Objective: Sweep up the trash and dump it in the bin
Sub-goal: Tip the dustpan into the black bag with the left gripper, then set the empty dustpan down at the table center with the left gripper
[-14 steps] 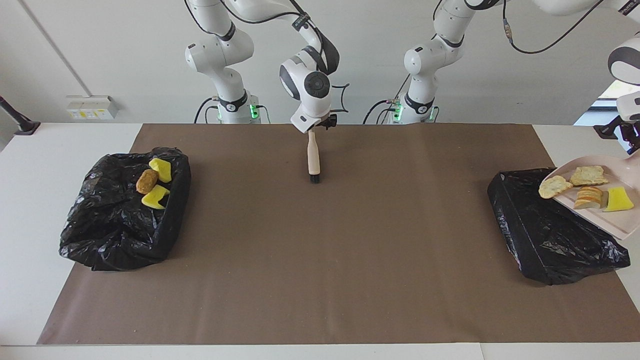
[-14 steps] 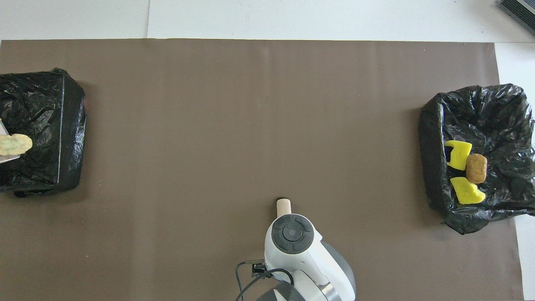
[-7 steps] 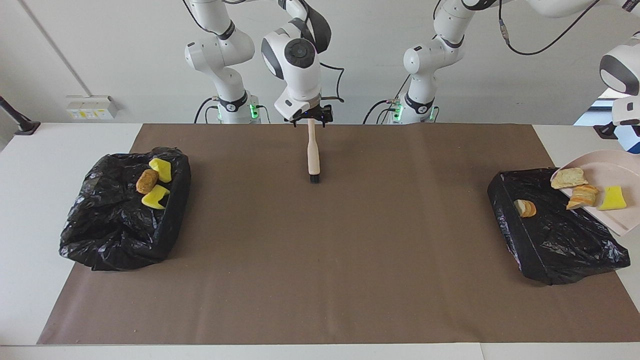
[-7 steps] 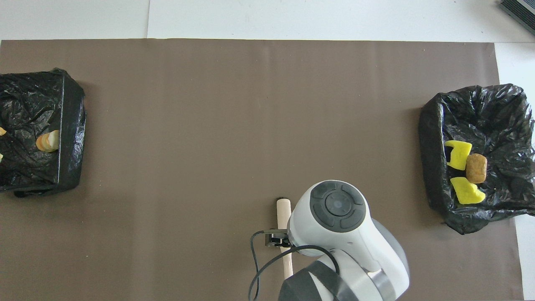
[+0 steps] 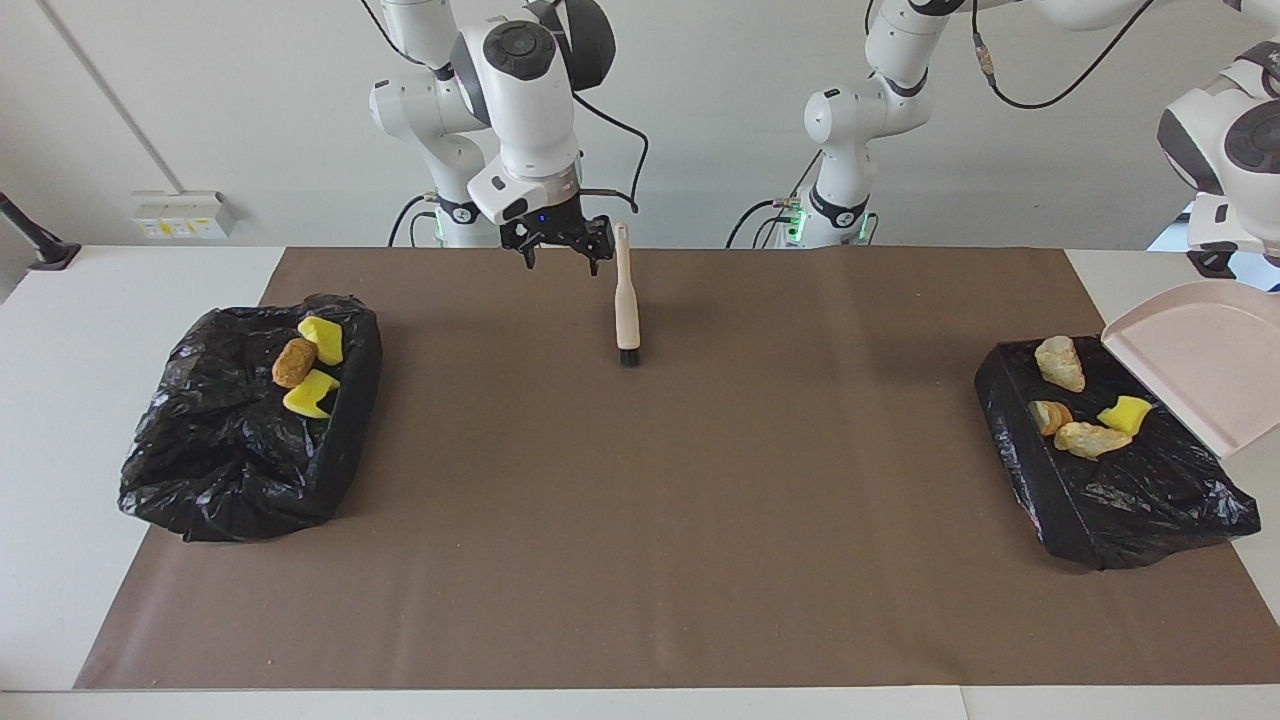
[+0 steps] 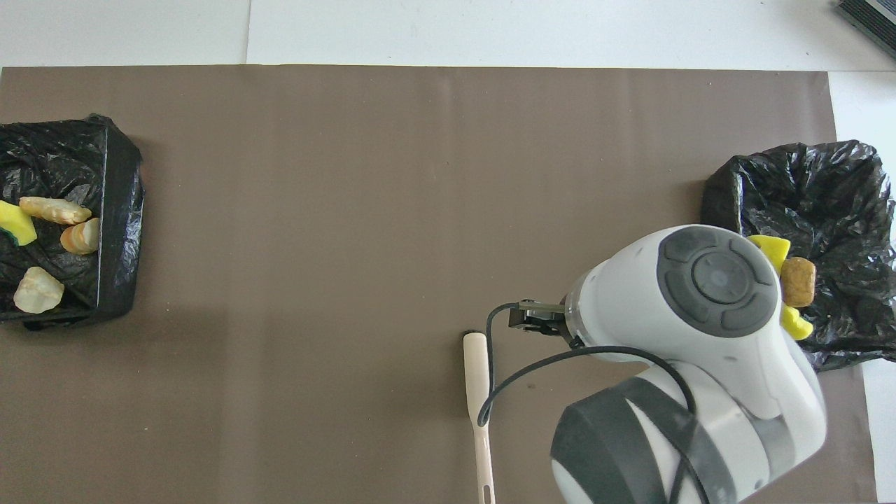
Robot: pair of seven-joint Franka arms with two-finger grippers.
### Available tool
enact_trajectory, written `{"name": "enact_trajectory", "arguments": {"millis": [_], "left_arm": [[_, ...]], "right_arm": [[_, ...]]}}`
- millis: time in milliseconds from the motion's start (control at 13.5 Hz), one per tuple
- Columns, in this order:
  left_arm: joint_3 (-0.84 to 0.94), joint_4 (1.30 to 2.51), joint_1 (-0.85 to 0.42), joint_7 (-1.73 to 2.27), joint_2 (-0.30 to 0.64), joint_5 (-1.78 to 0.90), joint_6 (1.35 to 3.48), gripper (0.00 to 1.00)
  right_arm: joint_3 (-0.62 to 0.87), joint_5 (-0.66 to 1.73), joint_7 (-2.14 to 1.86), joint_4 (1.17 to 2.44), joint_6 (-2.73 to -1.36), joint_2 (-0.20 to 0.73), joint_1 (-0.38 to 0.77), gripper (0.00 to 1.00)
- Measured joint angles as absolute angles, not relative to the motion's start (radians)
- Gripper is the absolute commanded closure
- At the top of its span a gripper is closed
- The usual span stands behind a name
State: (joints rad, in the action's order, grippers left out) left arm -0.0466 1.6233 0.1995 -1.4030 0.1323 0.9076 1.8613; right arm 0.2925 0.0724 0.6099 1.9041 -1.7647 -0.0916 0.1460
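All trash [image 5: 1080,400] lies in the two bins [image 5: 1110,470]. Right gripper [image 5: 557,247], jaws open and empty, hangs beside the brush [image 5: 626,300] near the table's robot edge. Left gripper's jaws can't be seen; its tilted dustpan [image 5: 1195,360] could clip the bin's rim.

I note: bin liners [image 5: 245,440] [image 5: 1120,470] – glossy crinkled black plastic | mat [image 5: 660,500] – matt brown paper | brush [image 5: 627,305] – pale smooth wood, black bristles | dustpan [image 5: 1195,360] – matt speckled pink plastic | trash [image 5: 1060,362] – rough foam | arm shells [image 5: 525,90] – glossy white plastic.
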Motion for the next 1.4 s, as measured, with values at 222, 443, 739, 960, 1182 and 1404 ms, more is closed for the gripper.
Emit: {"name": "enact_trajectory", "arguments": {"millis": [222, 443, 739, 960, 1182, 1404], "left_arm": [[-0.047, 1.586, 0.189, -1.400, 0.128, 0.924, 1.843, 1.00], [-0.039, 1.572, 0.186, -1.400, 0.113, 0.882, 1.819, 1.00], [-0.032, 1.575, 0.156, -1.373, 0.109, 0.663, 1.768, 1.00], [-0.032, 1.589, 0.153, -1.316, 0.110, 0.469, 1.764, 1.00], [-0.029, 1.634, 0.100, -1.140, 0.110, 0.353, 1.764, 1.00], [-0.024, 1.701, -0.026, -0.879, 0.110, 0.291, 1.764, 1.00]], "right_arm": [[0.292, 0.008, 0.605, 1.832, -1.765, -0.082, 0.099, 0.00], [0.284, -0.025, 0.605, 1.754, -1.761, -0.077, 0.083, 0.00], [0.268, -0.025, 0.604, 1.666, -1.700, -0.078, 0.029, 0.00], [0.259, -0.025, 0.604, 1.626, -1.646, -0.079, -0.018, 0.00], [0.193, -0.025, 0.553, 1.584, -1.574, -0.084, -0.033, 0.00], [0.096, -0.025, 0.418, 1.567, -1.527, -0.106, -0.035, 0.00]]}}
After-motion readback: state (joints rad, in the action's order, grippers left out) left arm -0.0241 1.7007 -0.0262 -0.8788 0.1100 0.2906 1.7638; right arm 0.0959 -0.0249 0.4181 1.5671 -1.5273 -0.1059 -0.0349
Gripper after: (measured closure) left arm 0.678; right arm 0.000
